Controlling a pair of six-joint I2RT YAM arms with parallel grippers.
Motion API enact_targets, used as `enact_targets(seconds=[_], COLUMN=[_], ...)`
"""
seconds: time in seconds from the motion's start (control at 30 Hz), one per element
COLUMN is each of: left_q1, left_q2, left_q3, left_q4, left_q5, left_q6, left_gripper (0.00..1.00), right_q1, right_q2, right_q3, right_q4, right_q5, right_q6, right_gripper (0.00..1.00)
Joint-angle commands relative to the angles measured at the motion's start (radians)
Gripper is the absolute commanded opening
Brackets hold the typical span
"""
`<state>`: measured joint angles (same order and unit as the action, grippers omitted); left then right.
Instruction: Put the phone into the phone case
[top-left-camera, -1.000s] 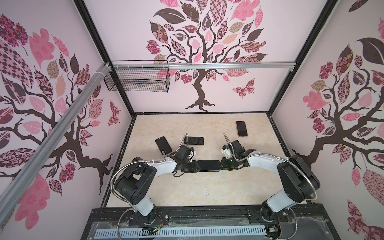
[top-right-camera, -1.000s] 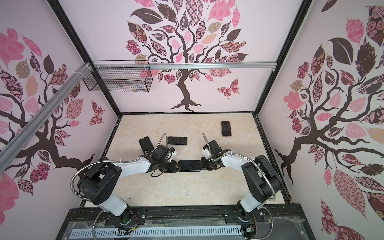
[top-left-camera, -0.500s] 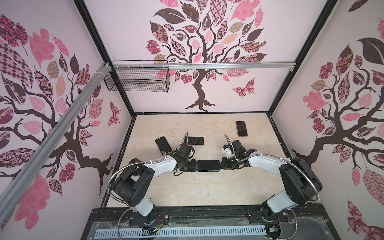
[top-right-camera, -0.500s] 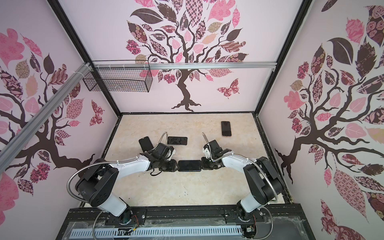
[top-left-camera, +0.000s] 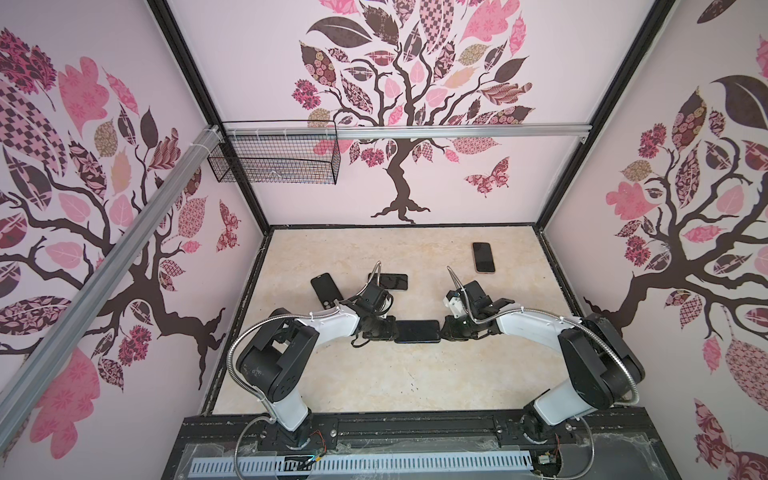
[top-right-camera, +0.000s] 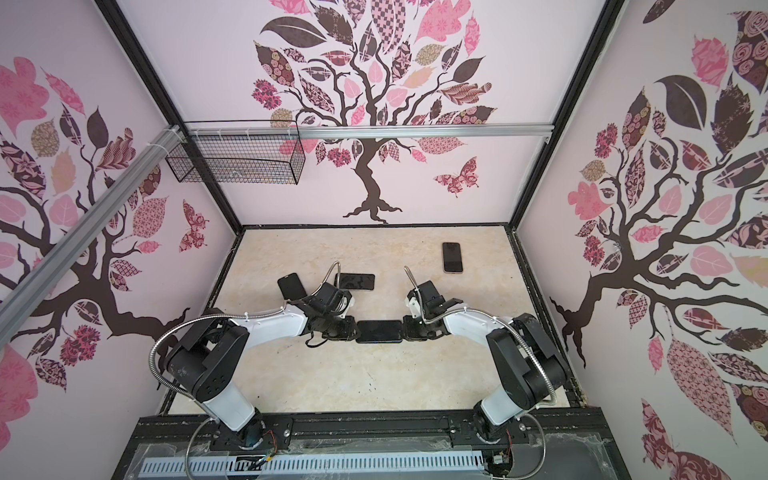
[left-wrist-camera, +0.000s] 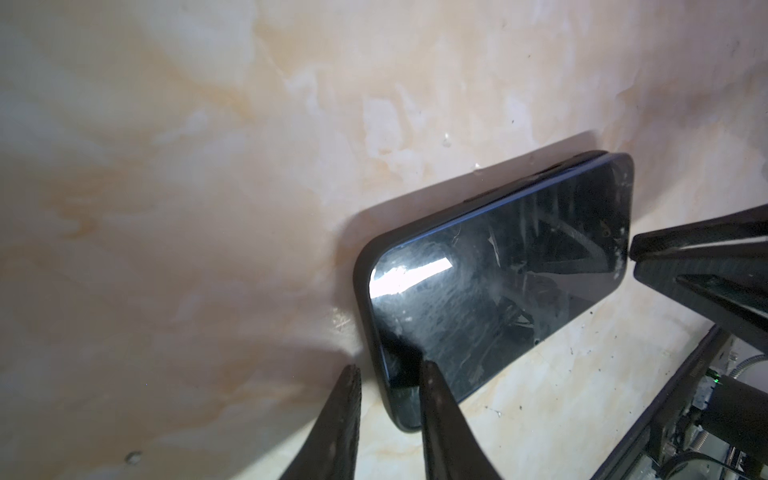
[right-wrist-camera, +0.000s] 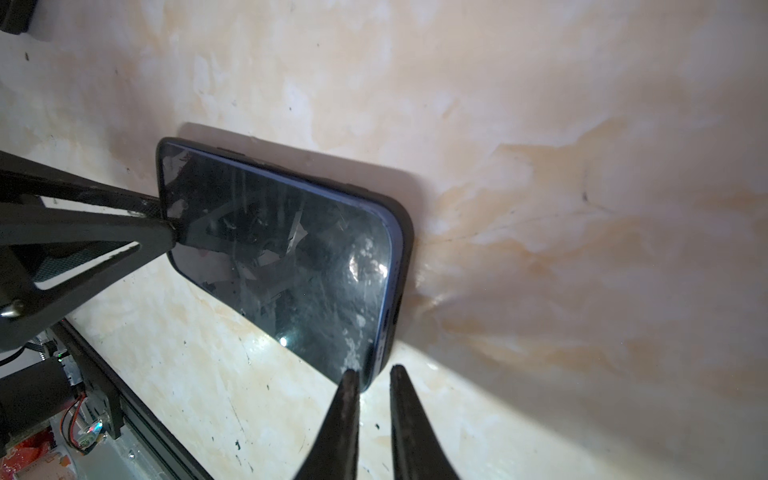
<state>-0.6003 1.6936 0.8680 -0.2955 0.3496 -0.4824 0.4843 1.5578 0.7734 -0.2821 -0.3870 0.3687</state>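
**Glossy phone seated in matte case**

The phone (top-left-camera: 417, 331), a smudged glass slab with rounded corners, is seen lying flat in the matte black phone case (left-wrist-camera: 360, 286) on the marbled beige table (left-wrist-camera: 208, 166). Each short end is straddled by narrowly parted, tapered jaws: left gripper (left-wrist-camera: 388, 370), right gripper (right-wrist-camera: 372, 370).

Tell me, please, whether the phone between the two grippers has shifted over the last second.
No: in a top view the phone lies just as before relative to the far phone at the back.
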Motion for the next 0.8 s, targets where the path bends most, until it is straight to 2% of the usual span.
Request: enact_targets(seconds=[0.0,0.77], left_q1=[-0.003,-0.003], left_q2=[0.006,0.01], left_q3=[0.026,0.01], left_q4=[-0.005,0.007], left_q5=[0.004,0.008], left_q6=[0.006,0.001], left_gripper=[0.28,0.23], right_q1=[0.007,0.019], right_q2=[-0.002,0.059], right_q3=[-0.008,-0.005], right_q4=[0.0,-0.029], right_q5=[-0.011,-0.039], right_q6=[-0.017,-0.034], right_gripper=[0.18,0.16])
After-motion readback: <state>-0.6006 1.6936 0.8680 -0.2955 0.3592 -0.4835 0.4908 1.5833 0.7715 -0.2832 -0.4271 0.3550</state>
